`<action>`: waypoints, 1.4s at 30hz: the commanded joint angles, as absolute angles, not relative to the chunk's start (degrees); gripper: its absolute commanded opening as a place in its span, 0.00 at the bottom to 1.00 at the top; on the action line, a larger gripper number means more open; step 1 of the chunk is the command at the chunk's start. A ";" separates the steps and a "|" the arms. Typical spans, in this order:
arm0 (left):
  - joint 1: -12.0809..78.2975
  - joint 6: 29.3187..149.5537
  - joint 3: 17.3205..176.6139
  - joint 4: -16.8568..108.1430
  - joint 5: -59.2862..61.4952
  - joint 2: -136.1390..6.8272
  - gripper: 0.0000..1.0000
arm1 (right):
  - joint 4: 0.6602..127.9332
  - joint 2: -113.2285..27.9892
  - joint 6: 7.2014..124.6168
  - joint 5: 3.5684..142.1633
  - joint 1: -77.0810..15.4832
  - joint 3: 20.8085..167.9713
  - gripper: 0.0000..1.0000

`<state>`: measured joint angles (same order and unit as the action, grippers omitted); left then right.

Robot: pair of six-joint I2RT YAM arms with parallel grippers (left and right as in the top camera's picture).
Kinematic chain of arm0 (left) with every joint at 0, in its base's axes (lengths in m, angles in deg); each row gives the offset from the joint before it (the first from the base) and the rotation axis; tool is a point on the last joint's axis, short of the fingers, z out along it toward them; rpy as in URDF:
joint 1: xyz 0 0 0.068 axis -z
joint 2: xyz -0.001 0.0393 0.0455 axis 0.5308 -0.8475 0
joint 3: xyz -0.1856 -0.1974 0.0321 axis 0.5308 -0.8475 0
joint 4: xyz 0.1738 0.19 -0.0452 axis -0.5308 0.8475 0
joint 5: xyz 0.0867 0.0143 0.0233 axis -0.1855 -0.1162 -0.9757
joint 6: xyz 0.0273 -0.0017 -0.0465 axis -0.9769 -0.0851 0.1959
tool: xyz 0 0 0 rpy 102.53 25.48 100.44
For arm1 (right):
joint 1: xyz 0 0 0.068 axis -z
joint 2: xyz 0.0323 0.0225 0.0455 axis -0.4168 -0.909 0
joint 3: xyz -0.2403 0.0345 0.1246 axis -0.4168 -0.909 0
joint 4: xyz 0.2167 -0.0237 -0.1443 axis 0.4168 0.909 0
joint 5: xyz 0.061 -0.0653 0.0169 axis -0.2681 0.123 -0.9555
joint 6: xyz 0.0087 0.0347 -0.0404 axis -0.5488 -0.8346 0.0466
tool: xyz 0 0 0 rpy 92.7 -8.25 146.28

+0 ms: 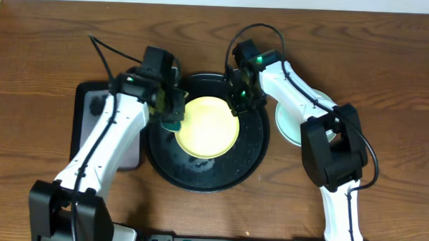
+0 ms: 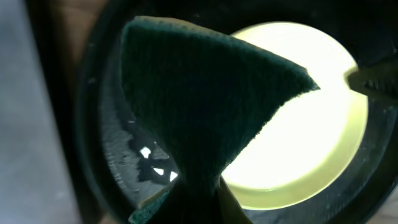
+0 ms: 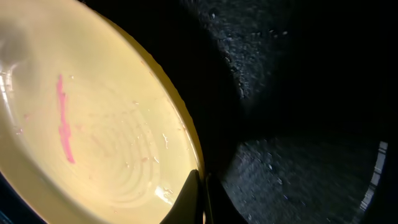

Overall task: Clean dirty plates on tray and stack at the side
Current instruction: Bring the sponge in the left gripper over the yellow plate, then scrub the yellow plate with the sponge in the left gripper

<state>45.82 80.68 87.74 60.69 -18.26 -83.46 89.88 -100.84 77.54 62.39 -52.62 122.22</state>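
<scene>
The pale yellow plate (image 1: 208, 126) lies in the large round black tray (image 1: 198, 183). My left gripper (image 1: 170, 113) is shut on a dark green scouring sponge (image 2: 205, 93) at the plate's left edge, and the sponge hangs over the plate (image 2: 305, 143). My right gripper (image 1: 240, 100) is shut on the plate's far right rim (image 3: 202, 193). The right wrist view shows a pink streak (image 3: 62, 118) on the plate's wet surface (image 3: 112, 143). A pale mint-green plate (image 1: 287, 126) lies on the table right of the tray, partly under my right arm. I cannot tell whether another plate lies beneath it.
A smaller rectangular black tray (image 1: 93, 123) with a grey inside lies left of the round tray, partly under my left arm. The round tray's floor (image 3: 298, 124) is wet and speckled. Bare wooden table (image 1: 387, 83) surrounds everything.
</scene>
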 commanded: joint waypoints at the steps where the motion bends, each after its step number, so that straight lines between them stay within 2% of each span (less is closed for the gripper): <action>1: 48.03 87.44 83.00 55.12 -16.93 -84.34 0.07 | 89.62 -103.09 78.26 59.17 -52.86 122.60 0.01; 7: 50.93 94.21 79.92 48.60 -18.41 -89.23 0.08 | 89.55 -103.28 78.17 59.19 -52.86 122.60 0.01; 17: 55.19 97.16 79.92 48.21 -21.15 -97.50 0.07 | 89.53 -103.28 78.17 59.22 -52.86 122.60 0.01; 21: 55.98 80.40 79.98 45.98 -6.79 -97.36 0.07 | 89.51 -103.28 78.17 59.22 -52.84 122.60 0.01; 23: 55.98 76.18 80.01 45.94 -2.13 -97.36 0.07 | 89.40 -103.28 78.17 59.22 -52.86 122.60 0.01; 27: 55.98 74.63 79.98 45.96 -1.74 -97.36 0.08 | 89.40 -103.28 78.17 59.22 -52.84 122.60 0.01; 29: 55.98 77.62 79.98 45.81 -6.48 -97.36 0.07 | 89.40 -103.28 78.19 59.22 -52.86 122.60 0.01; 30: 55.98 85.56 79.98 46.16 -15.55 -97.36 0.07 | 89.42 -103.28 78.17 59.24 -52.84 122.60 0.01; 34: 55.74 108.57 80.01 51.05 -38.35 -97.36 0.07 | 89.55 -103.28 78.17 59.26 -52.82 122.60 0.01; 36: 55.72 112.70 79.98 52.87 -41.78 -97.36 0.07 | 89.68 -103.28 78.17 59.65 -52.82 122.60 0.01; 39: 55.72 111.30 79.98 52.93 -39.46 -97.36 0.07 | 89.66 -103.28 78.17 59.65 -52.82 122.60 0.01; 41: 55.72 99.65 80.01 51.14 -28.10 -97.36 0.07 | 89.62 -103.28 78.17 59.65 -52.82 122.60 0.01; 42: 55.72 89.53 79.98 50.00 -16.25 -97.36 0.07 | 89.60 -103.28 78.17 59.65 -52.82 122.60 0.01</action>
<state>56.44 104.90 80.73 50.97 -30.57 -96.49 89.53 -102.72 77.52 59.04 -52.67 122.22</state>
